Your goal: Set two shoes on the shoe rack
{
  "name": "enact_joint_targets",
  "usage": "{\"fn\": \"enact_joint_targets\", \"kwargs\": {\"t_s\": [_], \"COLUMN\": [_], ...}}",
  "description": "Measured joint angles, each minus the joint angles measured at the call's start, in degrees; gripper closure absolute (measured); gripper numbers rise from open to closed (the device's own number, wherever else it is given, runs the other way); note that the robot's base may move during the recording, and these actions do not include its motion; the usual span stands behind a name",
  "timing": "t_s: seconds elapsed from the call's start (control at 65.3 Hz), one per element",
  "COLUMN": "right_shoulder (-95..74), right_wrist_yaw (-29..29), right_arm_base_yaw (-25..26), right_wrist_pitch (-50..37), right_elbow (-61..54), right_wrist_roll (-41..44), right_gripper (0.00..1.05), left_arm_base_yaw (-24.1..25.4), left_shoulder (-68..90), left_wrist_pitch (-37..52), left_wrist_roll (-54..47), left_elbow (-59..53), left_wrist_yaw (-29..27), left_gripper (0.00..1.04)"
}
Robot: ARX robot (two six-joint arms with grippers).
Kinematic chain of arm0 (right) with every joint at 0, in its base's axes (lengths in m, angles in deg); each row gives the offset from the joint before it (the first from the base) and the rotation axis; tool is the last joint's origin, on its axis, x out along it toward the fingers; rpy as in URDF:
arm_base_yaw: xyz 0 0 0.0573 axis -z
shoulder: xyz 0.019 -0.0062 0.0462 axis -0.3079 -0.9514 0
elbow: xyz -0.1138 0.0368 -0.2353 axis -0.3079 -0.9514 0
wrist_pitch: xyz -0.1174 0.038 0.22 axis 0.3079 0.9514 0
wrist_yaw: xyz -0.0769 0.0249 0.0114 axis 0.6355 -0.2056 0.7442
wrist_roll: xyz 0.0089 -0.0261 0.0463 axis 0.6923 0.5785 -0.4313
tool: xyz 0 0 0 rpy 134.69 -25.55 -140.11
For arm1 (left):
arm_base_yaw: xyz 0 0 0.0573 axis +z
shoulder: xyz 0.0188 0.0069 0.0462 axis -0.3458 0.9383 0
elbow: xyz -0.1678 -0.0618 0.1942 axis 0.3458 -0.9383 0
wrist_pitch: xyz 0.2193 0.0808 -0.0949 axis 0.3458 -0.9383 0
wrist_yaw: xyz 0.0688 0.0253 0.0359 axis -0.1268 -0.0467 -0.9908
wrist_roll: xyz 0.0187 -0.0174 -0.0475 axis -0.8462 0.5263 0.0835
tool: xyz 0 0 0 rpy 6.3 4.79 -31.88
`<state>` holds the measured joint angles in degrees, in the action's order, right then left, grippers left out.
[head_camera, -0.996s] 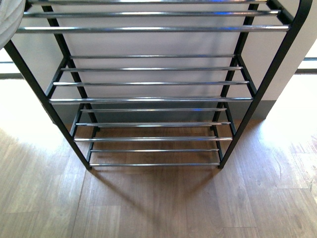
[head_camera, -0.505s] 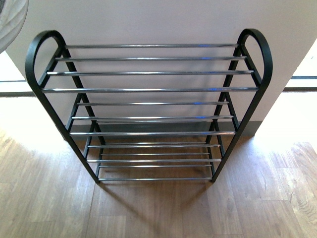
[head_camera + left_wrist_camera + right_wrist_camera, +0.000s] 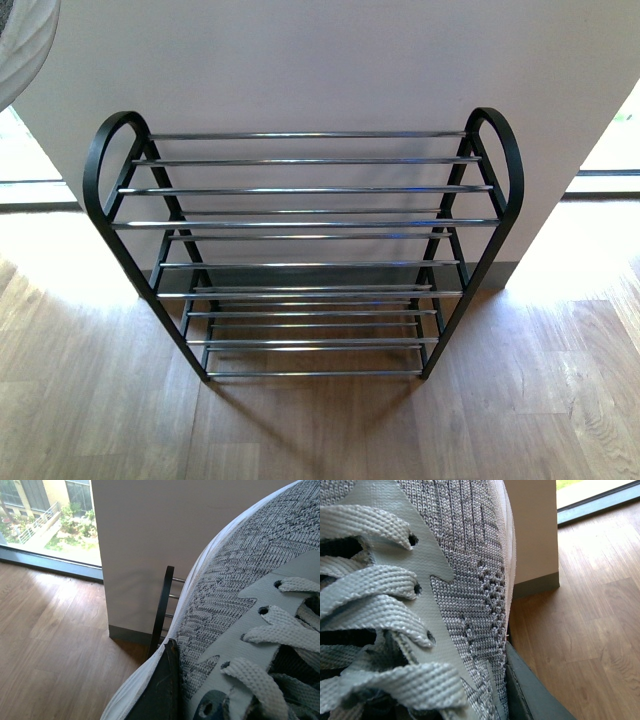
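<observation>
Shoe rack [image 3: 300, 222] backed against white pillar [image 3: 320, 60], tiers bare of shoes. Left gripper [image 3: 166, 682] clamped on grey knit left sneaker [image 3: 240, 580]; right gripper [image 3: 522, 685] likewise on right sneaker [image 3: 465, 555]. Step: carry-in, 0 of 2 placed. Next: lower soles flat across rods.

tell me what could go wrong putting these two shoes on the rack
The shoe rack has shelves of slim rods with gaps, so a toe or heel may dip between them and tip. The left shoe and right shoe fill both wrist views, nearly hiding the rods during lowering.
</observation>
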<state>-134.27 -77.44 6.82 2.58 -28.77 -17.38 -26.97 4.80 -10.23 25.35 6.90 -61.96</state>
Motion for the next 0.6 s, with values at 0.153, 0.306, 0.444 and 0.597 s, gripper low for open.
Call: {"fn": "enact_joint_targets", "kwargs": {"t_s": [0.153,0.306,0.444,0.597], "right_shoulder": [-1.2,-2.8,-2.0,-4.5], "right_wrist_yaw": [-2.7,-8.7,-2.8,3.1], "right_arm_base_yaw": [0.3,-4.1,-11.6,-20.0], "right_wrist_pitch": [-3.8,-14.3,-5.0,5.0], "right_elbow": [-0.7,0.5,7.1,15.1], "right_wrist_roll": [1.4,5.6,6.2,6.7], "right_gripper": [1.01,1.01,1.01,1.01], "left_arm_base_yaw": [0.0,0.0,0.0,0.0], "left_shoulder": [0.0,0.0,0.0,0.0], "left_wrist_pitch": [0.0,0.0,0.0,0.0], "left_wrist_roll": [0.0,0.0,0.0,0.0], "left_elbow": [0.0,0.0,0.0,0.0], "left_wrist_yaw": [0.0,0.0,0.1,-0.2], "left_gripper": [1.03,1.03,1.03,1.03]}}
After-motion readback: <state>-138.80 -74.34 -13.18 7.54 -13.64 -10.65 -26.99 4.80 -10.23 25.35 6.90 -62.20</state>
